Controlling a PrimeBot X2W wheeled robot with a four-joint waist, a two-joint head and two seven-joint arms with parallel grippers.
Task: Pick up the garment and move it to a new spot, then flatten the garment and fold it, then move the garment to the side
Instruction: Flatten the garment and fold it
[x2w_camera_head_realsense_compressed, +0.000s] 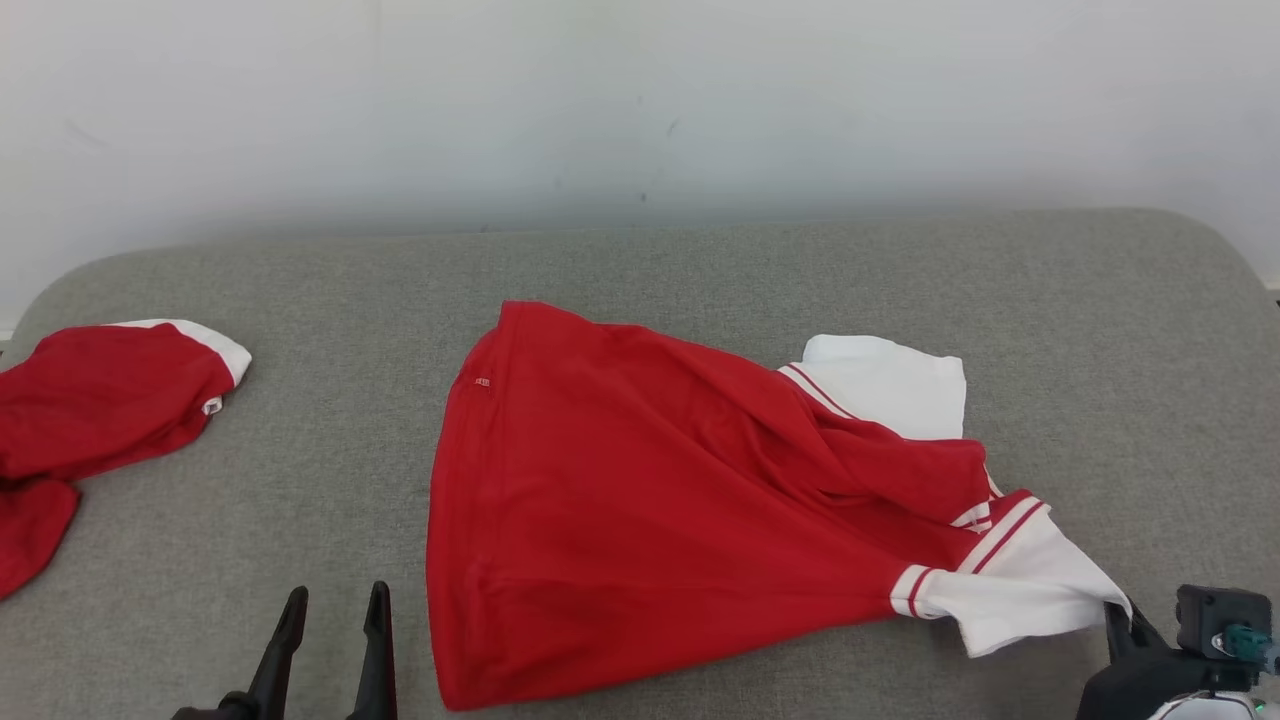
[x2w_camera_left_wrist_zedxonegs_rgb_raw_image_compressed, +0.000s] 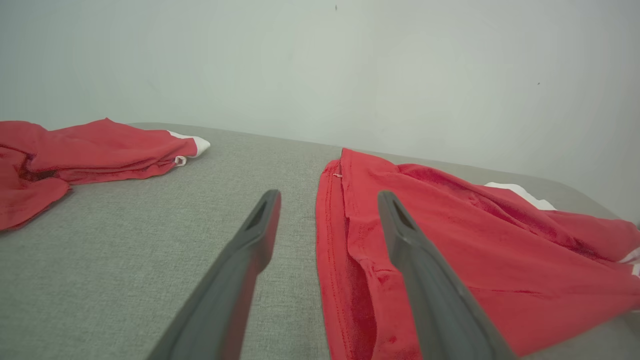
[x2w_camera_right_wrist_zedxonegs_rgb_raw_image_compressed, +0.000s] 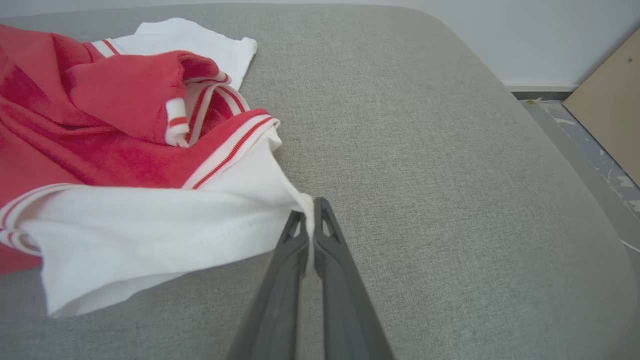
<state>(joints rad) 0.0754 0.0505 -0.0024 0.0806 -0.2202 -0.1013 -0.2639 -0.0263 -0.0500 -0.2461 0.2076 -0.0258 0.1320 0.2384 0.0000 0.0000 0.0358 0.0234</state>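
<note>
So, start at the near edge of the grey pad (x2w_camera_head_realsense_compressed: 800, 270). By the pad's near-right corner, your R gripper (x2w_camera_right_wrist_zedxonegs_rgb_raw_image_compressed: 310, 207) is pressed together, pinching the corner of a white sleeve (x2w_camera_right_wrist_zedxonegs_rgb_raw_image_compressed: 165, 235) between its tips. Cloth fans out from that pinch, so my read is you've taken the sleeve hem to draw it twd the pad's right end & flatten that side.

Also at the near edge, on the pad's left half, your L gripper (x2w_camera_head_realsense_compressed: 338, 592) is spread wide w/ nothing in it. It's parked just beside the bottom hem, prob. ready to take that next. Can't tell if one finger brushes the cloth.

The garment (x2w_camera_head_realsense_compressed: 640, 500), red w/ striped white-trim sleeves, lies across the pad's middle & right half. The hem side is broad & fairly flat; it's bunched & creased twd the sleeves. From the R claw it runs off twd the pad's centre, joined only at that pinched corner.

Farther back, the 2nd sleeve (x2w_camera_head_realsense_compressed: 890, 385) lies flat twd the pad's far side. A 2nd red garment (x2w_camera_head_realsense_compressed: 90, 400) sits crumpled at the pad's left end, well apart. Past the pad's far edge is pale wall (x2w_camera_head_realsense_compressed: 640, 100).
</note>
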